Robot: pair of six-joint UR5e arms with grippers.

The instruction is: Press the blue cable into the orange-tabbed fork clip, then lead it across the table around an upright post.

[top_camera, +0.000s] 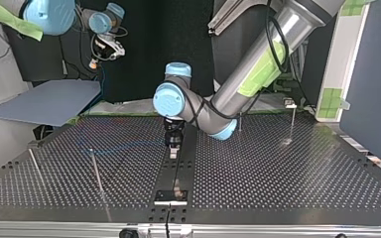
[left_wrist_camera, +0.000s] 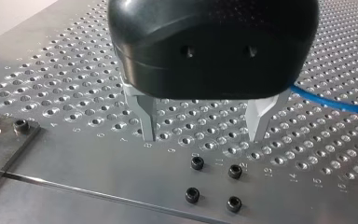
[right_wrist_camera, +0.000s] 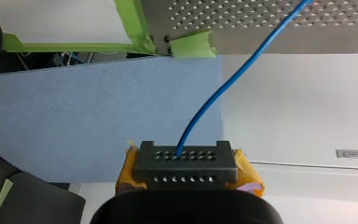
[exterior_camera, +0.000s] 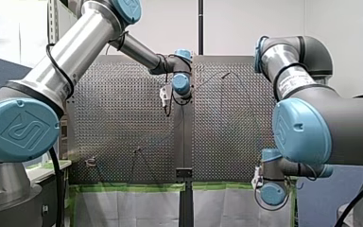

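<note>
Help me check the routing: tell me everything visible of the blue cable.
The blue cable is thin and smooth. My right end effector grips it off the table; from there it curves over to the perforated table. Another stretch lies on the table beside my open left end effector, untouched.

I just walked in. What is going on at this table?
My right gripper, off the perforated metal table, is shut on a black holed block; a thin blue cable runs from it to the table. My left gripper hangs open and empty just above the table, the cable beside it.
</note>
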